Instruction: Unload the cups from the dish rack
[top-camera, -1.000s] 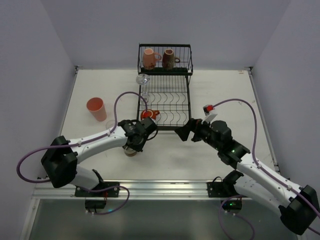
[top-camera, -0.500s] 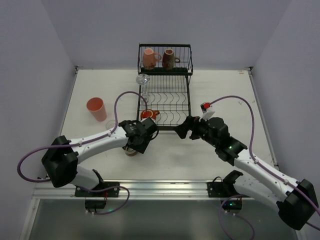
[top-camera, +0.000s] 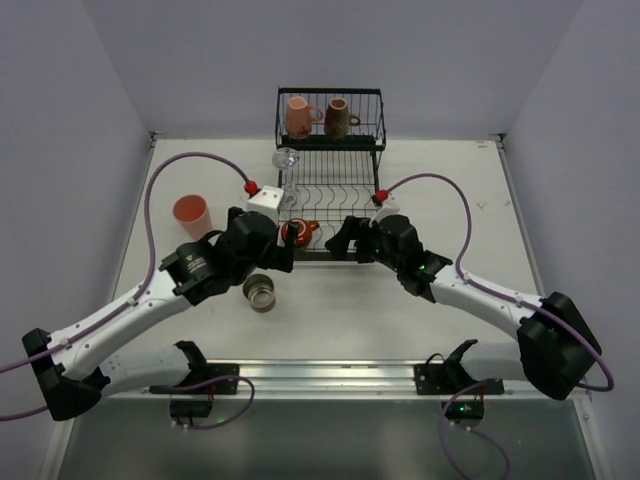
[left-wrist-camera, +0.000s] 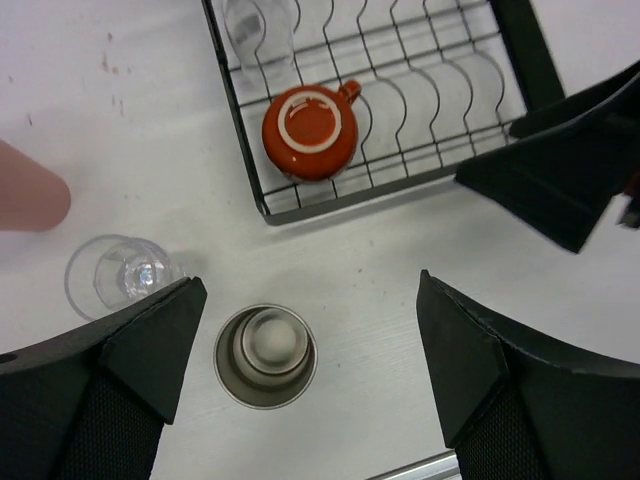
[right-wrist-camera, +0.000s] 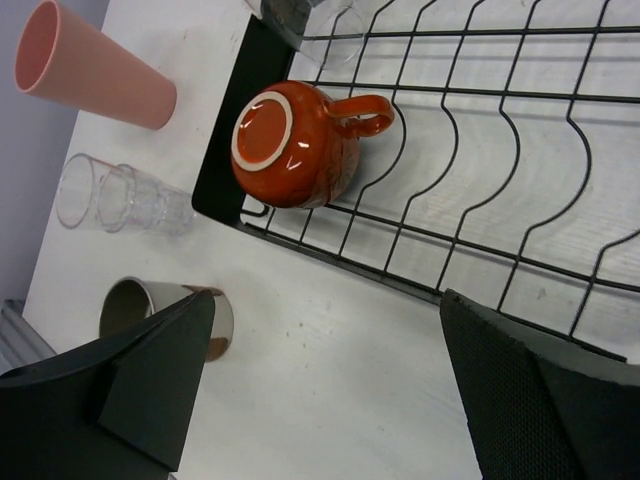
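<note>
Left wrist view showed me the left gripper (left-wrist-camera: 310, 285) spread above the white-and-brown cup (left-wrist-camera: 266, 356), right gripper (right-wrist-camera: 328, 298) spread too.

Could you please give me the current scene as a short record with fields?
Rack: black wire two-tier dish rack
Raised tier: pink mug, dark brown mug
Flat tier: squat orange-red handled cup, upside down, near-left corner; clear glass at far-left
Table: tall salmon tumbler, white-and-brown cup, second clear glass
Left gripper: open, above the white-and-brown cup
Right gripper: open, empty
</note>
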